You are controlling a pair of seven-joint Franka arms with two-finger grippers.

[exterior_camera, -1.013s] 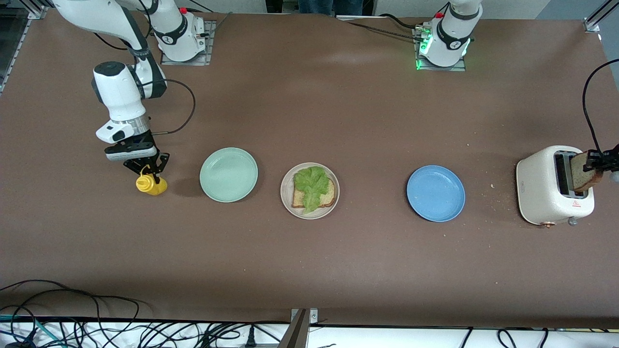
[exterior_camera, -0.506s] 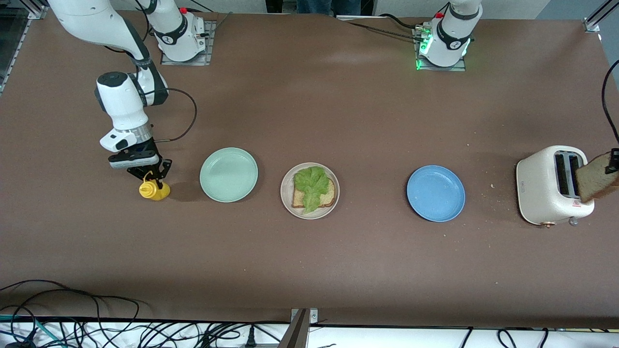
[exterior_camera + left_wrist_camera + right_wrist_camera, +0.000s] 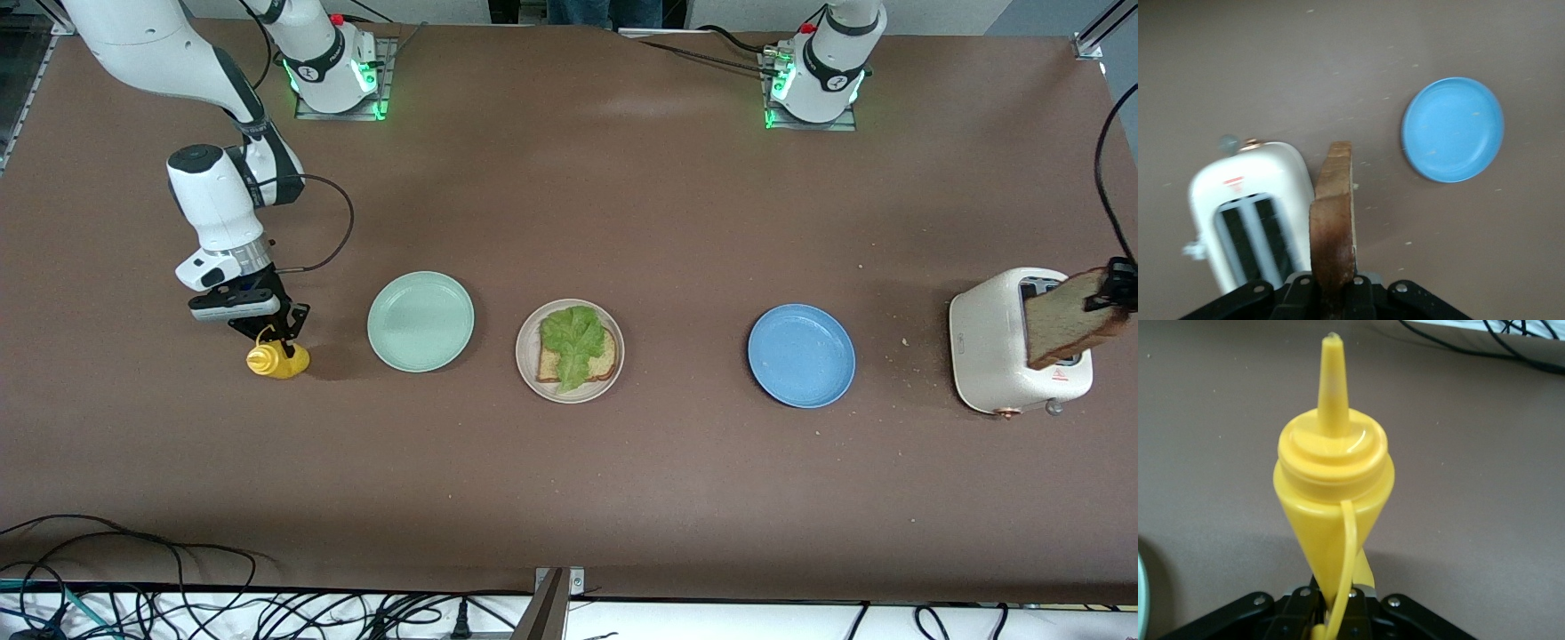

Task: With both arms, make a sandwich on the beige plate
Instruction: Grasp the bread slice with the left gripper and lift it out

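So the beige plate [image 3: 570, 351] sits about in the middle of the table [image 3: 622, 196], with one bread slice [image 3: 578, 363] lying flat on it and a green lettuce leaf [image 3: 573, 338] draped over that, so the sandwich is only half built, no top slice on it. A mint green plate [image 3: 420, 321] sits just beside it toward the right arm's end, and a blue plate [image 3: 801, 356] is a bit further off toward the left arm's end, both with nothing on them. Right by the edge at the left arm's end there's a white toaster [image 3: 1009, 351], and the left gripper [image 3: 1116, 293] is up in the air over it, fingers clamped together on the top edge of a second bread slice [image 3: 1062, 320]. That slice hangs tilted above the toaster slots, clear of them; in the left wrist view you see it edge-on [image 3: 1333, 220] sticking out from between the jaws with the toaster [image 3: 1251, 213] and the blue plate [image 3: 1453, 130] below. At the other end, the right gripper [image 3: 271, 333] is pinched shut on a yellow squeeze bottle [image 3: 277, 360], which is near the green plate. In the right wrist view the bottle [image 3: 1333, 500] is gripped around its body, nozzle pointing away from the gripper, with its little yellow strap running back into the jaws. I can't tell if the bottle touches the table or is just above it.
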